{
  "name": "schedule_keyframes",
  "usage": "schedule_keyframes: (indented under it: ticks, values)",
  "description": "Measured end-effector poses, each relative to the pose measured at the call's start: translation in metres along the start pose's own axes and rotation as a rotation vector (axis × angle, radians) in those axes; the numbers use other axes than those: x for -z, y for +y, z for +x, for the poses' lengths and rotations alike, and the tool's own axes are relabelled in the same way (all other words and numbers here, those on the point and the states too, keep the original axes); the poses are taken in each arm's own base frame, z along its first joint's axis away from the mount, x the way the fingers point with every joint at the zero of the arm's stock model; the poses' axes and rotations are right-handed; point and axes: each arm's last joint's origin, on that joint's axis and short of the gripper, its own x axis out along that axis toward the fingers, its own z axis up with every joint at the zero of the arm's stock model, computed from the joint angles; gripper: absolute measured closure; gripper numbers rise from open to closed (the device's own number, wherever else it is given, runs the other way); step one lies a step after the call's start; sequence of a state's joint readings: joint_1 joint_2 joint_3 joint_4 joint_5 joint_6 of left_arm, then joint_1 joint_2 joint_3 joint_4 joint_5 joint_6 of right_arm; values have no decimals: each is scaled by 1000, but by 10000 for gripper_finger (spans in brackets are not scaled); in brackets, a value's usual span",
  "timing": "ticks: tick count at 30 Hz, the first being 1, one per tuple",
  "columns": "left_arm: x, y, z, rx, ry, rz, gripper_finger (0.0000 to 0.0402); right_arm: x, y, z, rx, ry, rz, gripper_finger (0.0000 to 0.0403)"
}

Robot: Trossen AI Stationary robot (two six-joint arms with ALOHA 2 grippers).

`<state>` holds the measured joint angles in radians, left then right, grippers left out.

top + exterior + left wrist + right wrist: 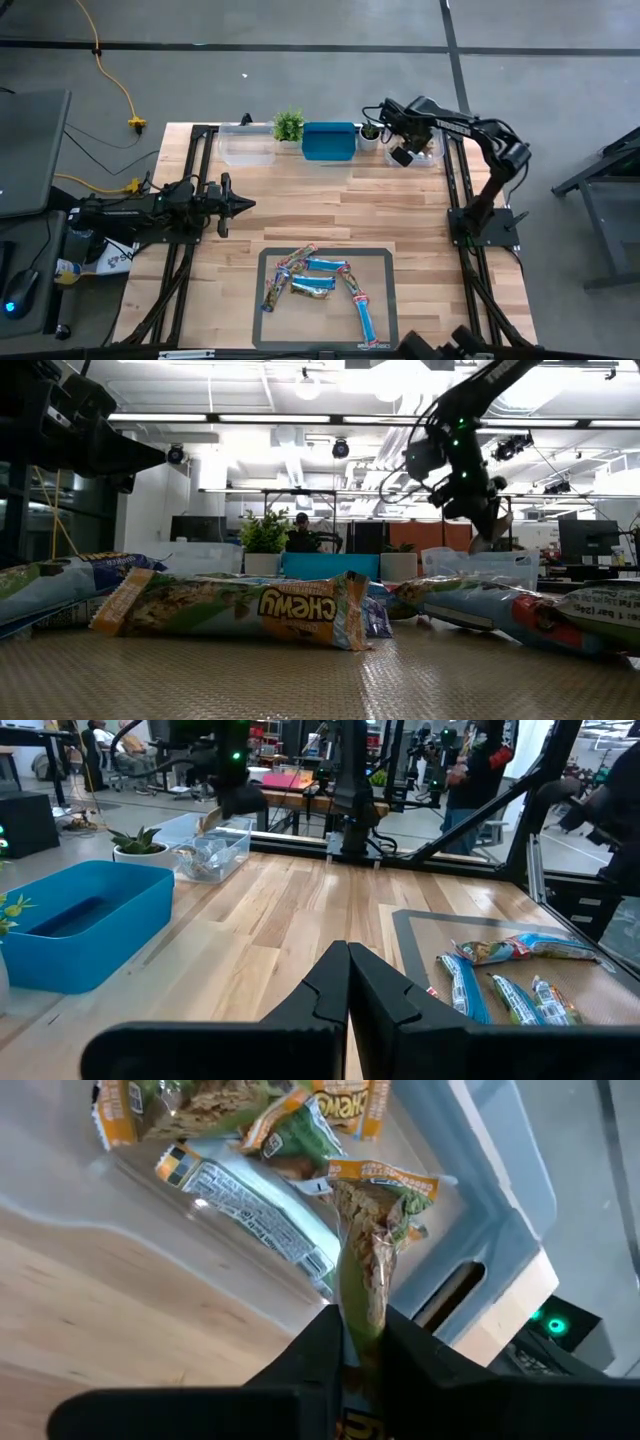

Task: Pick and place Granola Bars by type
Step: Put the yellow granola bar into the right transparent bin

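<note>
My right gripper (pixel 404 152) hangs over the clear bin (pixel 428 152) at the table's far right corner, shut on an orange-and-green granola bar (pixel 365 1250). Several bars of the same kind (pixel 240 1190) lie in that bin. More granola bars (pixel 320 285), light blue and multicoloured, lie flat on the dark mat (pixel 380 268) near the table's front edge. My left gripper (pixel 242 205) is shut and level above the table's left side, touching nothing. My right gripper pinches one end of the orange-and-green bar (pixel 362 1308) between its two fingers, which lie along it. The fingers slant steeply down from above. The bar hangs below them with its free end (pixel 388 1188) over the bars in the clear bin, lifted clear in the left wrist view.
A blue bin (pixel 328 141) stands at the far edge's middle and a second clear bin (pixel 247 145) to its left. Small potted plants (pixel 288 125) (pixel 370 132) stand between the bins. Bare wooden table (pixel 330 205) lies between bins and mat.
</note>
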<state>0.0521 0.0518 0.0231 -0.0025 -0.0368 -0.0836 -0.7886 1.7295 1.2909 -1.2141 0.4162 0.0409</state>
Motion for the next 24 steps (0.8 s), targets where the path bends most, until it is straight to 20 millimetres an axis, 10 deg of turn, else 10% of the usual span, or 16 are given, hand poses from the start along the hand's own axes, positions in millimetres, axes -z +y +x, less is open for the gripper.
schedule_keyframes:
  ticks: [24]
  values:
    - [0, 0, 0, 0, 0, 0, 400, -31, -5, 6, 18, -102, -515, 365]
